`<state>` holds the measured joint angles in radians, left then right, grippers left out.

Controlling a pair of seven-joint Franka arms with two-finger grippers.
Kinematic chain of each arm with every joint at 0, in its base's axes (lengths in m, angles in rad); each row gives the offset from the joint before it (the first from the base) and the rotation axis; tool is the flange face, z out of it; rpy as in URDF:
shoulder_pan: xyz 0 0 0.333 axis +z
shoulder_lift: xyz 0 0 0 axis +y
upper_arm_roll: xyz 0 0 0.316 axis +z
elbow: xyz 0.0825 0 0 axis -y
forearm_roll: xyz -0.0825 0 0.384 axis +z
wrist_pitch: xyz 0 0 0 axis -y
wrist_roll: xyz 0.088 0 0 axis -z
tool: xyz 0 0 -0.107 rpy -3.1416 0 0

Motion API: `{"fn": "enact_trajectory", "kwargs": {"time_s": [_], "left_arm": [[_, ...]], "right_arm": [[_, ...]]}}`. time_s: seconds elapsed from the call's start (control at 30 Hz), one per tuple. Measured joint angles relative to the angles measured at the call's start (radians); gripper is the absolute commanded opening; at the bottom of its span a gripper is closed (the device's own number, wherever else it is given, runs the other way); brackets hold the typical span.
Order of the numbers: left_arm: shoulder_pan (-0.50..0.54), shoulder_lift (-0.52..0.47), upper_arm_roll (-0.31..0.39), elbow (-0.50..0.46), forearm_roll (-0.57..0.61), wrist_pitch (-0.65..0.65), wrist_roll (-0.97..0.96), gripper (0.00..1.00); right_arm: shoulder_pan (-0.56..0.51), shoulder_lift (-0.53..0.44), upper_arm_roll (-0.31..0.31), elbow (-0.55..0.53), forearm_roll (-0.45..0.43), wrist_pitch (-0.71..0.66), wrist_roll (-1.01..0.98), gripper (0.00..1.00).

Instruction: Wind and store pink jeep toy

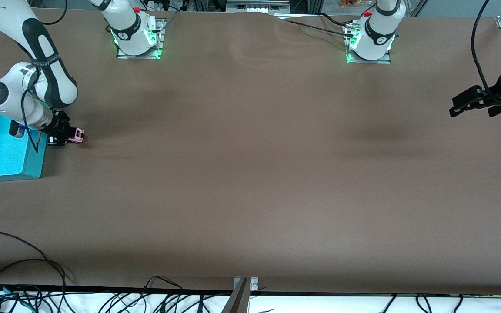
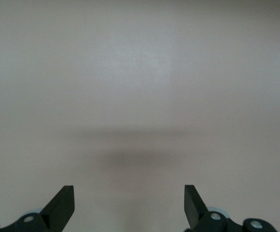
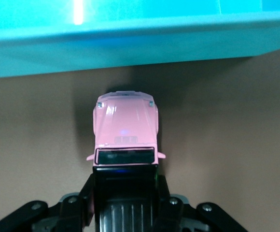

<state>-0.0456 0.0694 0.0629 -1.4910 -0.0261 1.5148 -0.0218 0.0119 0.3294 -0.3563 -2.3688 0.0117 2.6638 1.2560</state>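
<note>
Right wrist view: the right gripper [image 3: 125, 193] is closed on the jeep [image 3: 125, 133], its black fingers [image 3: 84, 195] pressed against both sides of the black roof. The pink hood points away from the gripper, toward the bin [image 3: 130, 38]. Jeep sits on or just above the brown table [image 3: 227, 145]; contact of the wheels cannot be told. The bin's teal wall runs across the view just ahead of the jeep's nose, with a narrow shadowed strip of table between them.

Glossy pink jeep toy [image 3: 125, 128], matt table [image 1: 250, 174]
</note>
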Motion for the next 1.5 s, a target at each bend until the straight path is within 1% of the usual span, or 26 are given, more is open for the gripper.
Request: {"fn": "enact_trajectory", "kwargs": {"time_s": [0.2,0.3,0.43,0.63,0.73,0.83,0.93,1.03,1.17,1.33,1.5], "left_arm": [[0.000,0.006,0.000,0.008,0.000,0.000,0.000,1.00],[0.000,0.006,0.000,0.011,0.000,0.001,0.000,1.00],[-0.001,0.007,0.000,0.032,0.000,0.003,0.001,1.00],[-0.001,0.007,0.000,0.060,0.000,0.003,0.002,1.00],[-0.001,0.007,0.000,0.063,0.000,0.003,0.003,1.00],[-0.001,0.007,-0.002,0.063,0.000,0.003,0.003,1.00],[-0.002,0.007,-0.008,0.063,0.000,0.003,0.004,1.00],[-0.003,0.008,-0.014,0.063,0.000,0.003,0.004,1.00],[-0.005,0.009,-0.014,0.063,0.000,0.003,0.004,1.00],[-0.005,0.010,-0.014,0.063,0.000,0.005,0.004,1.00],[-0.005,0.012,-0.014,0.063,0.000,0.015,0.004,1.00]], "right_arm": [[0.005,-0.029,0.006,0.016,0.000,-0.005,0.067,0.19],[0.007,-0.067,0.010,0.033,0.000,-0.052,0.080,0.19],[0.007,-0.128,0.016,0.085,0.000,-0.205,0.083,0.20],[0.007,-0.182,0.019,0.237,0.000,-0.490,0.083,0.20],[0.004,-0.186,0.018,0.312,0.000,-0.588,0.083,0.20],[0.000,-0.183,0.007,0.358,0.000,-0.643,0.070,0.21],[-0.006,-0.178,-0.018,0.371,0.000,-0.658,0.025,0.21],[-0.016,-0.165,-0.057,0.371,0.000,-0.659,-0.034,0.21],[-0.049,-0.141,-0.094,0.374,0.000,-0.655,-0.138,0.21],[-0.123,-0.101,-0.105,0.384,0.000,-0.621,-0.270,0.21],[-0.200,-0.048,-0.107,0.387,0.000,-0.532,-0.383,0.21]]}}
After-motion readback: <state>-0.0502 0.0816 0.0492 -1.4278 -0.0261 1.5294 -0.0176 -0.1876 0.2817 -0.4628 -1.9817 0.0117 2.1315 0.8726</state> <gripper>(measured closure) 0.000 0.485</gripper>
